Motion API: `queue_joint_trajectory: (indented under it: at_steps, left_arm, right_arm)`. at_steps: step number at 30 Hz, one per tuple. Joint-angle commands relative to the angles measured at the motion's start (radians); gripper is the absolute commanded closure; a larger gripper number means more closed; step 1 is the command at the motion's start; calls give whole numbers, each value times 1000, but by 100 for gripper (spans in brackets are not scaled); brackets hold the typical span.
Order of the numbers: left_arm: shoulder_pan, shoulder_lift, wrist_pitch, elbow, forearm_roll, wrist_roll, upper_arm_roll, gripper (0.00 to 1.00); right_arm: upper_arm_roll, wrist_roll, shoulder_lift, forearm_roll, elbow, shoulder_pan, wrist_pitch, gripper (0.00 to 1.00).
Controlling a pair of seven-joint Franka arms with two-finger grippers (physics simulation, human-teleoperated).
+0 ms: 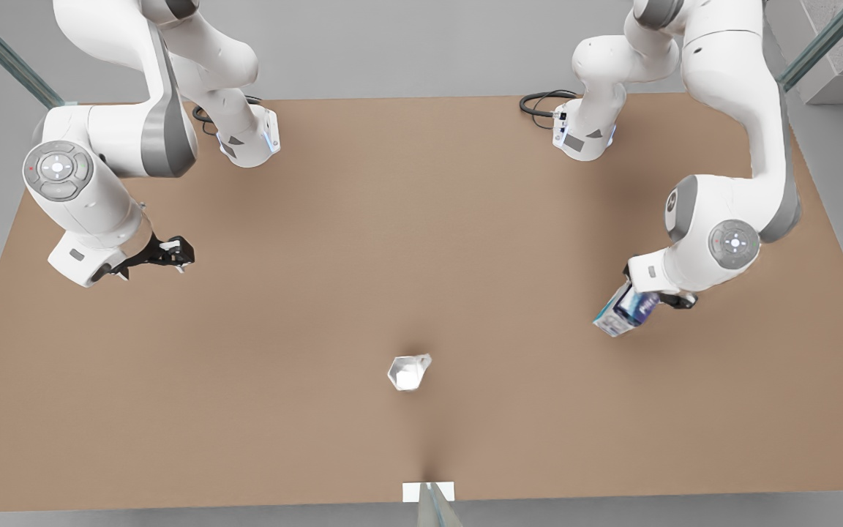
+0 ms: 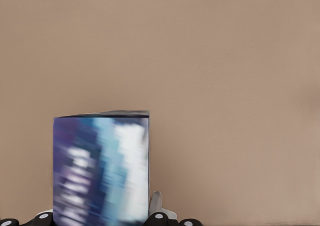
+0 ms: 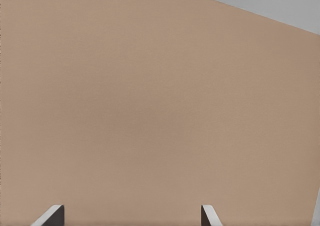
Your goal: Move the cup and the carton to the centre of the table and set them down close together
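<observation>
The cup (image 1: 408,372), small, faceted and silvery-white, stands alone on the table (image 1: 421,219) near the middle of its front half. At the front view's right, my left gripper (image 1: 648,300) is shut on the blue, white and teal carton (image 1: 625,311), which hangs tilted just above the tabletop. The left wrist view shows the carton (image 2: 100,171) close up, with one finger (image 2: 156,202) against its side. My right gripper (image 1: 173,252) waits open over the table at the front view's left, far from the cup; its two fingertips (image 3: 50,217) frame bare tabletop.
Both arm bases (image 1: 249,139) (image 1: 582,132) stand at the table's far edge, with black cables beside them. A small white tab (image 1: 428,491) marks the near edge. Bare tabletop lies between the cup and the carton.
</observation>
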Motion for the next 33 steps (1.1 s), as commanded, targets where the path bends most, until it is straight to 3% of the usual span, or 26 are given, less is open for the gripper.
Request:
queue_joint_trajectory:
  at_steps: [1,6,14,25,27,29,33]
  left_arm:
    - [-1,13,-4,27,-9,52,-17,38]
    - [-181,154,11,190,-4,483,-23,38]
    - [-522,307,15,359,-9,359,-57,37]
    - [-591,413,137,395,-9,192,-44,37]
    - [-592,422,152,392,-7,192,-44,34]
    - [-597,428,153,391,-7,181,-44,0]
    - [-595,428,153,391,-11,180,-44,0]
  right_arm:
    - [0,-2,0,0,0,2,0,0]
    - [0,0,0,0,0,2,2,0]
    - [0,0,1,2,0,-1,2,0]
    - [-2,-2,1,2,0,-1,2,0]
    - [-2,-2,1,2,0,-1,2,0]
    - [-2,-2,1,2,0,-1,3,0]
    - [-2,-2,1,2,0,-1,3,0]
